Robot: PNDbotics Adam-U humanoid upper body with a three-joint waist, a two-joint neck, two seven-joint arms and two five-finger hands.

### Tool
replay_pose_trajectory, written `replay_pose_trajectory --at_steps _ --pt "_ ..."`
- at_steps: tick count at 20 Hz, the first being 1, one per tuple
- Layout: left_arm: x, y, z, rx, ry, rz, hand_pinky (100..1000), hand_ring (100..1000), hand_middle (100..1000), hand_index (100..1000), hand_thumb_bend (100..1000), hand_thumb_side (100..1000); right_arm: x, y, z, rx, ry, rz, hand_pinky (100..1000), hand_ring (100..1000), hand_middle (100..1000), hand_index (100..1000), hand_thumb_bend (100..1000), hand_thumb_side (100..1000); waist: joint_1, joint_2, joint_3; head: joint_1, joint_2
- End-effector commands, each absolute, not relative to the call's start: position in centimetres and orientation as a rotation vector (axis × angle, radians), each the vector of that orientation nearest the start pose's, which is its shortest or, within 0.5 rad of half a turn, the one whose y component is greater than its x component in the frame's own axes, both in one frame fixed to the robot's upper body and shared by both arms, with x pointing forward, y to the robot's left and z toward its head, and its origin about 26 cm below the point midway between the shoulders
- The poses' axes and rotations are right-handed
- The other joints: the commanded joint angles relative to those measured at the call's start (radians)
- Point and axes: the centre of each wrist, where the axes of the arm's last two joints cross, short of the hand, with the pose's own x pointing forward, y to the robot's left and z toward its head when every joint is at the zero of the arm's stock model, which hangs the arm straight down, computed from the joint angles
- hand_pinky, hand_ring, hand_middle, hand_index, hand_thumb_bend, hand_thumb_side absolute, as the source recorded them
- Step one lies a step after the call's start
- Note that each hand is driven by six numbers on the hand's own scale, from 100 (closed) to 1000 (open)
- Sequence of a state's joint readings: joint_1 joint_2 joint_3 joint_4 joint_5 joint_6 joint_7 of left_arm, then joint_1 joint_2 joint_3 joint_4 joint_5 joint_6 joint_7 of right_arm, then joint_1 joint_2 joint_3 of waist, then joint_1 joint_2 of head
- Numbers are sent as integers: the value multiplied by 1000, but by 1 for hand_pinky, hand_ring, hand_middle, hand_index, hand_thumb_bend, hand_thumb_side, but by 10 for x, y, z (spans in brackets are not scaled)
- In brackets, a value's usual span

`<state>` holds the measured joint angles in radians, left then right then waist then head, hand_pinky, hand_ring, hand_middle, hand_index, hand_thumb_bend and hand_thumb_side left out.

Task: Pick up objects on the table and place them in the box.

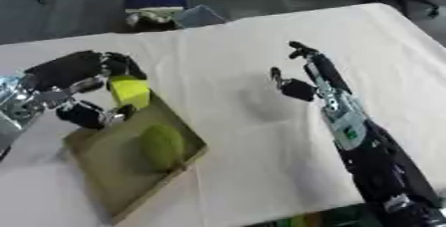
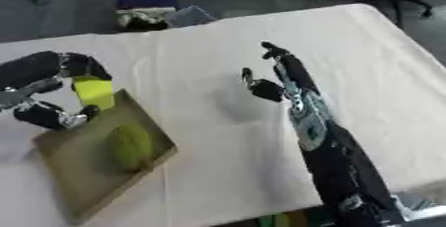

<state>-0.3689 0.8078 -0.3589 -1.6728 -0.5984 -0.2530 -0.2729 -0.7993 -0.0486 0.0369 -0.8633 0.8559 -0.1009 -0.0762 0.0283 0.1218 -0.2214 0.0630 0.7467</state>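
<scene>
Left hand (image 1: 87,89) has its fingers curled round a yellow block (image 1: 131,90), right at the far rim of the box (image 1: 187,159). A green ball (image 1: 162,147) already sits inside. Right hand (image 1: 305,74) hangs open, holding nothing. Counter (image 1: 253,136) looks bare otherwise, so I'd guess nearly done.

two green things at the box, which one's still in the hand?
The bright yellow-green block, pinched by the left hand at the box's far edge. The duller, rounded green object lies loose inside the box.

Matt white cloth on the table (image 1: 261,161); brown cardboard-like box (image 1: 113,171).
</scene>
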Motion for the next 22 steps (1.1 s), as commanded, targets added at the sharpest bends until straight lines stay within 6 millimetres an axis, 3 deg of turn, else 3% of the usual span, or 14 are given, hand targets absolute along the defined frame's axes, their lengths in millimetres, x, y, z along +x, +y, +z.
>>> replay_pose_trajectory --at_steps 1,3,4,5,9,10,13,18,22 --pt "331 314 156 738 -1577 -1776 652 537 586 740 100 168 459 -163 84 -682 -1735 944 774 963 753 967 212 478 0 -20 4 -2 6" --pt "328 316 147 738 -1549 -1773 656 544 601 751 100 168 458 -164 83 -682 -1733 943 773 963 753 967 210 478 0 -21 7 0 7" --pt "327 318 143 739 -1537 -1771 658 548 606 757 257 100 458 -164 83 -683 -1733 942 774 963 753 967 210 478 0 -22 7 1 7" --pt "326 320 137 736 -1523 -1768 659 549 608 759 100 168 458 -164 83 -683 -1732 942 774 963 753 967 210 478 -1 -22 8 0 7" --pt "322 324 125 727 -1506 -1754 674 584 653 813 100 262 458 -165 83 -687 -1729 938 773 963 753 966 206 478 -2 -23 12 -1 7" --pt "321 324 124 736 -1510 -1752 701 628 702 841 192 416 458 -166 83 -687 -1728 938 774 963 753 966 207 478 -2 -23 13 -2 7" --pt "317 329 122 770 -1532 -1721 741 687 762 865 354 639 458 -166 82 -688 -1726 936 774 963 753 966 204 479 -4 -23 18 -4 7" --pt "312 337 128 862 -1582 -1655 817 783 854 897 537 773 459 -169 82 -692 -1722 931 774 964 753 966 202 479 -5 -23 28 -7 7" --pt "305 345 132 920 -1617 -1568 814 768 841 894 481 752 459 -170 82 -694 -1721 928 774 965 753 966 200 480 -7 -23 37 -9 7"
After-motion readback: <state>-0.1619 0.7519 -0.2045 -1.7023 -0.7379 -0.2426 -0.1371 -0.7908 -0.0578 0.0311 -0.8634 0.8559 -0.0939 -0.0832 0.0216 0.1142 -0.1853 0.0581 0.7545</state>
